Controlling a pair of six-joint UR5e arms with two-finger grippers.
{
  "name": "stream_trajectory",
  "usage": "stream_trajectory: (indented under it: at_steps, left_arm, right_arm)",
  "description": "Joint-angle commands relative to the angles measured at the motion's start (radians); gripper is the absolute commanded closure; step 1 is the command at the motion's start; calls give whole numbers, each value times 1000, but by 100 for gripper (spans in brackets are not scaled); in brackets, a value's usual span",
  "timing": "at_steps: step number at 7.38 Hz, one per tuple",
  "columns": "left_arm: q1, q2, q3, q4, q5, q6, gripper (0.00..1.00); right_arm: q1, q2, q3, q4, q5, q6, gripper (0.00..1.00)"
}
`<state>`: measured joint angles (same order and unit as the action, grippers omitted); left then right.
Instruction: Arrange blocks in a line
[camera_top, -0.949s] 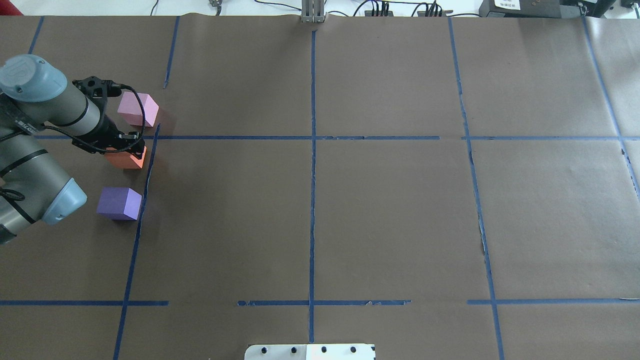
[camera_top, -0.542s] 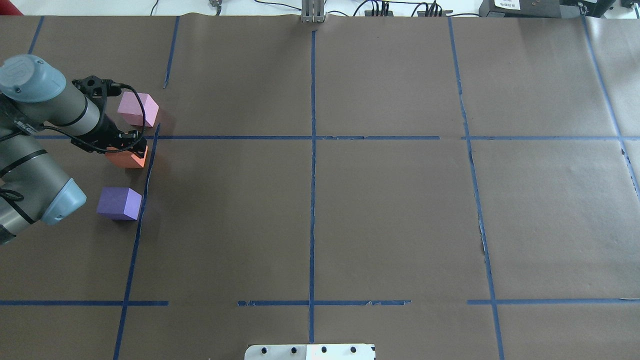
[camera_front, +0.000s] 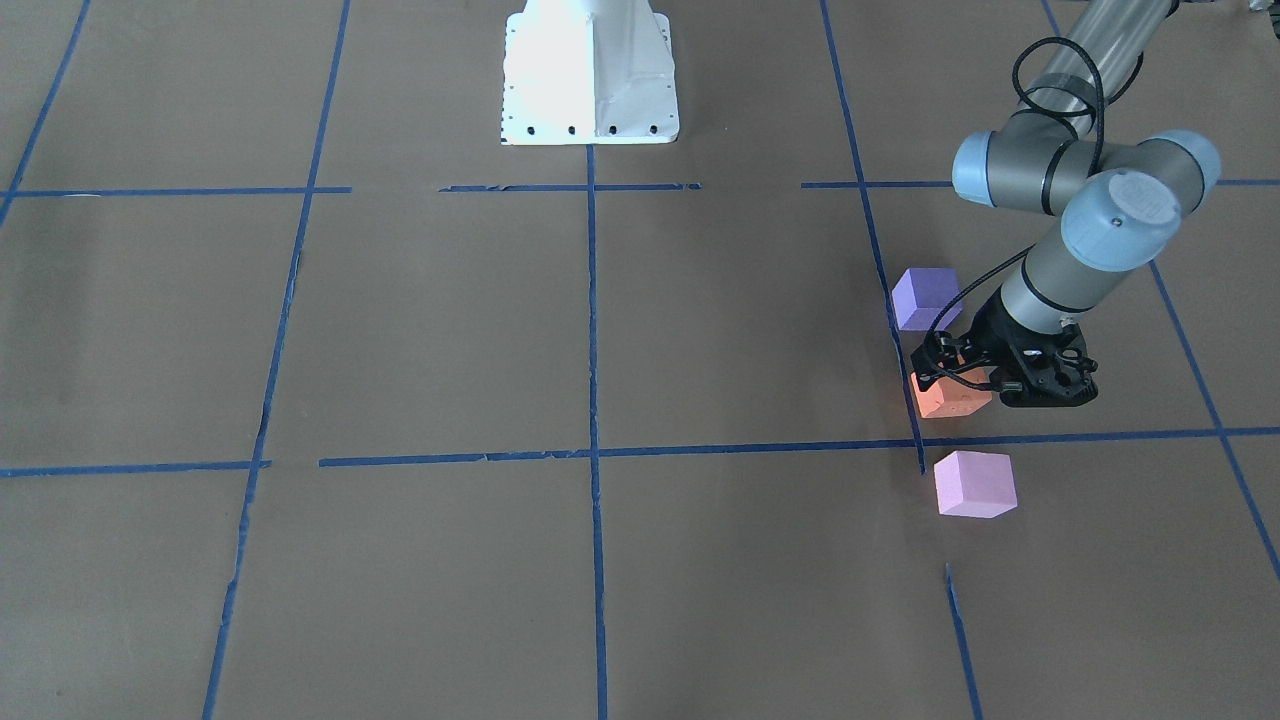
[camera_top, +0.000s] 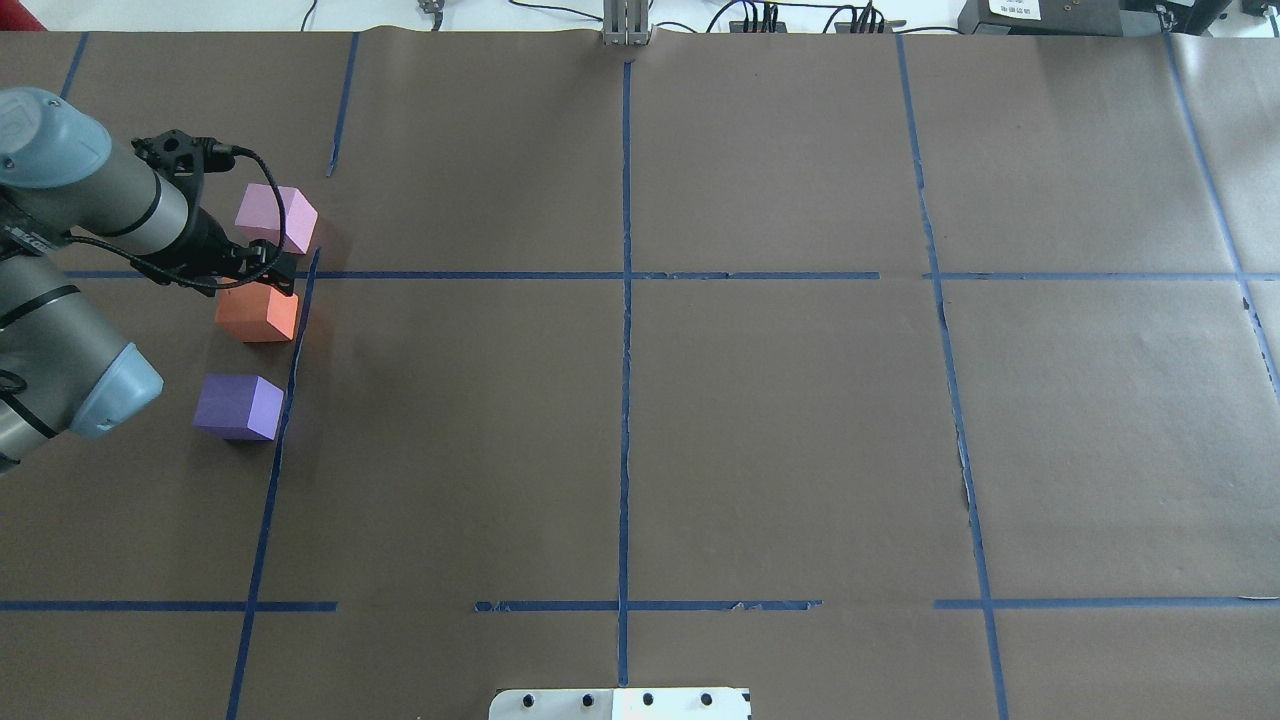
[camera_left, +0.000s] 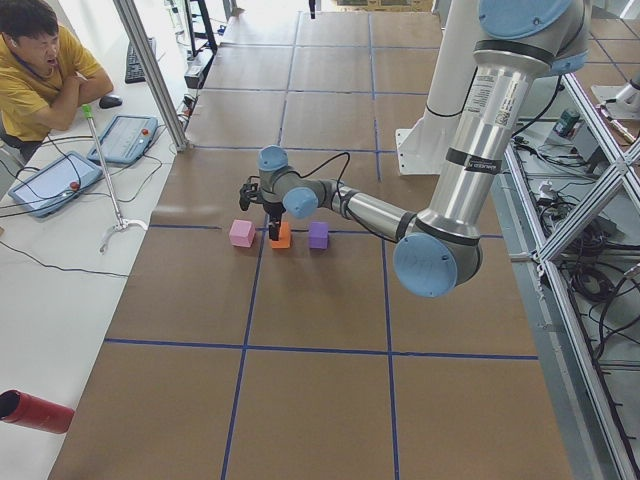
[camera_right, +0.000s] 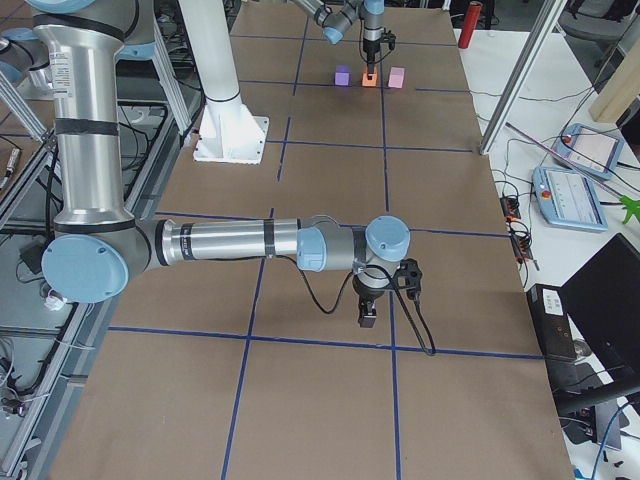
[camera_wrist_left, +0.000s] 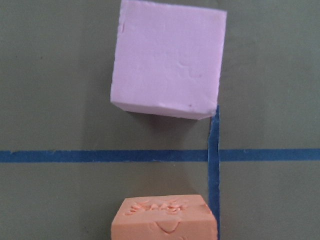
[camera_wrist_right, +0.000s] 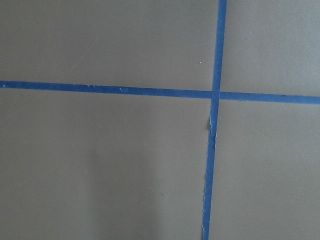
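Three foam cubes stand in a row beside a blue tape line at the table's left: the pale pink block, the orange block and the violet block. My left gripper hovers just above the orange block's far edge, open and holding nothing. The front-facing view shows the same row: violet, orange, pink. The left wrist view shows the pink block and the dented top of the orange block. My right gripper hangs low over bare paper far from the blocks; I cannot tell its state.
Brown paper with a blue tape grid covers the table. The white robot base plate is at the near middle edge. An operator sits beyond the table's far side, with tablets beside him.
My left gripper has let go of the orange block and lifted up and back from it. The orange block stays on the table, now more exposed.
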<state>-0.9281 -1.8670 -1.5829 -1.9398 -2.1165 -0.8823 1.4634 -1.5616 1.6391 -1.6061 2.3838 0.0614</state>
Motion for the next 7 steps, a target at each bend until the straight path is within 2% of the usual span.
stream_trajectory:
  at_steps: [1,3,4,5,7]
  left_arm:
    - [-94,26,-49,5,0,50,1]
    - [-255,118,-61,60,0,405,1]
    - [-353,136,-61,161,1,657,1]
    - [-436,169,-52,226,1,830,0]
    - [-588,285,-49,228,-16,887,0]
  right_arm:
    - [0,0,1,0,0,0,0]
    - [0,0,1,0,0,0,0]
    - [0,0,1,0,0,0,0]
    - [0,0,-1,0,0,0,0]
    - [0,0,-1,0,0,0,0]
